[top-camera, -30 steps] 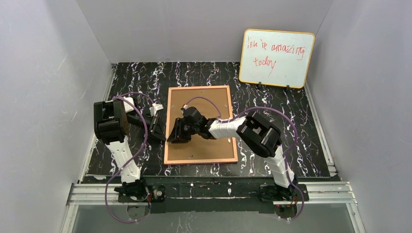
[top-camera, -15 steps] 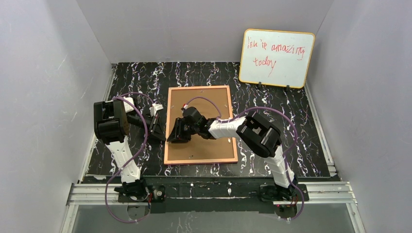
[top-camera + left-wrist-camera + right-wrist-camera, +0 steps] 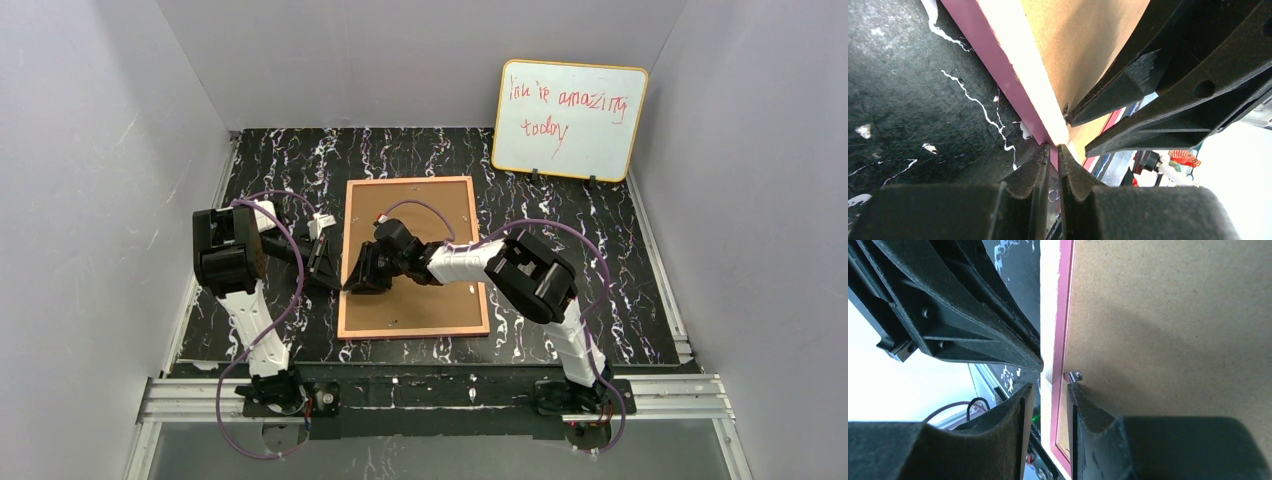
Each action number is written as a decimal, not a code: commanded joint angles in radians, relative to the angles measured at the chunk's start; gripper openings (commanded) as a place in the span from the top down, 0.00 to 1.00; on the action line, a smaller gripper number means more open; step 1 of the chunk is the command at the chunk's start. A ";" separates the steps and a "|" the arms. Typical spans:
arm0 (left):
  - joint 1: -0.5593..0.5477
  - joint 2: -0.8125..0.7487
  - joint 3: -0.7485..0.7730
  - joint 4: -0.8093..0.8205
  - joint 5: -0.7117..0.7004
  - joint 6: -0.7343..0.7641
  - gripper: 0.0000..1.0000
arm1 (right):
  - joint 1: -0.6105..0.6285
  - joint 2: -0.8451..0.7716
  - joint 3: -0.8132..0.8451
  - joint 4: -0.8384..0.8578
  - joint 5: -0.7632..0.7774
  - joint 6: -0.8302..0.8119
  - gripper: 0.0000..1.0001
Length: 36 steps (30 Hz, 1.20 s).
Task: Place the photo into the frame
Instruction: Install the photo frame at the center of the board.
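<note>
The frame [image 3: 412,331] lies face down on the black marbled table, its brown backing board [image 3: 420,300] facing up. Both grippers meet at its left edge. My left gripper [image 3: 333,275] comes in from the left. In the left wrist view my left gripper [image 3: 1054,146] is shut on the thin pink rim [image 3: 998,65]. My right gripper [image 3: 355,283] reaches across the board. In the right wrist view my right gripper [image 3: 1050,386] is open and straddles the rim [image 3: 1065,315], one fingertip against a small metal tab [image 3: 1074,375]. The photo is hidden.
A yellow-edged whiteboard [image 3: 568,120] with red writing leans against the back wall at the right. Grey walls close in the table [image 3: 280,170] on three sides. Purple cables loop over both arms.
The right gripper's jaws have narrowed a little and its wrist has edged slightly toward the frame's left edge. The left arm and the frame have not visibly moved.
</note>
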 commanded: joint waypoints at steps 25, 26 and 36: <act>-0.026 0.005 -0.019 0.061 -0.041 0.052 0.94 | 0.033 -0.081 -0.101 -0.045 0.255 0.167 0.62; -0.026 0.002 -0.019 0.061 -0.041 0.051 0.94 | 0.033 -0.077 -0.099 -0.043 0.257 0.168 0.62; -0.026 -0.002 -0.021 0.064 -0.039 0.053 0.94 | 0.031 -0.056 -0.088 -0.031 0.260 0.174 0.62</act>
